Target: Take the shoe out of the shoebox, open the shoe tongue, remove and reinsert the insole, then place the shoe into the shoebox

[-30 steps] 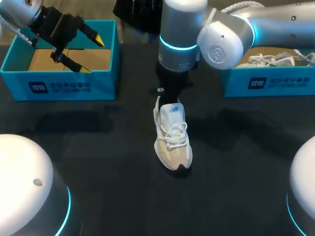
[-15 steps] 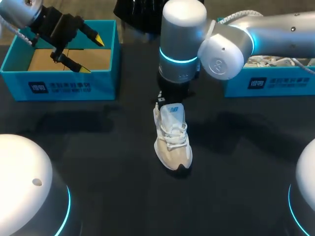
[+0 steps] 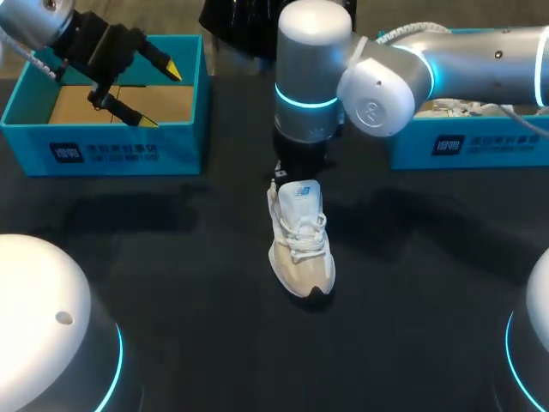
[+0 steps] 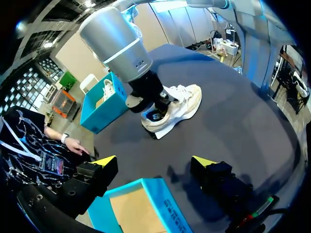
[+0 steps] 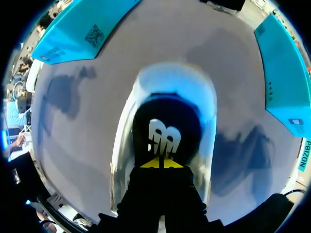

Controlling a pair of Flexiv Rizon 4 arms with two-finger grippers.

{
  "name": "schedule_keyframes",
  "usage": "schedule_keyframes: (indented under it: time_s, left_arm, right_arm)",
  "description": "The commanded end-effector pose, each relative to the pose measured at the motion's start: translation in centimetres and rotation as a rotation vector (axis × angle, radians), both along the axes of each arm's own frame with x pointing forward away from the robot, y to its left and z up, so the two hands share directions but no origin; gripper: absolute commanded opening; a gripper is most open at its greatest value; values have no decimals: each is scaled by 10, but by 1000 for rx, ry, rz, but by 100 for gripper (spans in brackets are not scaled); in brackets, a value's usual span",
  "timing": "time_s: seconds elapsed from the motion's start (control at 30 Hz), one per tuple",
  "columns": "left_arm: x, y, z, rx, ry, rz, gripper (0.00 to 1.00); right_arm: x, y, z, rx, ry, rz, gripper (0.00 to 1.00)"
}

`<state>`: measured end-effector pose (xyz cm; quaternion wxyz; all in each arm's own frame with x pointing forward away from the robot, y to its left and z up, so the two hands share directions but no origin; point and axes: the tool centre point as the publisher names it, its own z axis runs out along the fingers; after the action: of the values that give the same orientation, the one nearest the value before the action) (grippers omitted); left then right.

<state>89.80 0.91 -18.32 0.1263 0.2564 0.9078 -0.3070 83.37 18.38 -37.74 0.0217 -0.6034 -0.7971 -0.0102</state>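
A logo is seen on the insole (image 5: 162,137) of the shoe (image 3: 300,245), above which the right gripper (image 5: 162,164) is pressed together. The left gripper (image 3: 161,95) is held spread over the labelled shoebox (image 3: 103,153), well apart from the shoe.

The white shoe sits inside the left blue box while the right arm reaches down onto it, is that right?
Not quite. The white shoe stands on the dark table between the two blue boxes, not inside the left blue box, as the head view shows. The right arm does reach down onto it.
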Motion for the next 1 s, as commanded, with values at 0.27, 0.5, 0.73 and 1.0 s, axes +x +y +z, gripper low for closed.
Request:
schedule_keyframes:
  time_s: [0.27,0.5,0.73,1.0]
  left_arm:
    - [0,0,1,5,1,0,100]
    - [0,0,1,5,1,0,100]
    - [0,0,1,5,1,0,100]
    - [0,0,1,5,1,0,100]
  right_arm:
    - [18,-2,5,-13,-53,19,0]
    - [24,0,-9,11,-47,18,0]
    - [24,0,7,-2,-90,17,0]
    - [42,4,0,7,-121,34,0]
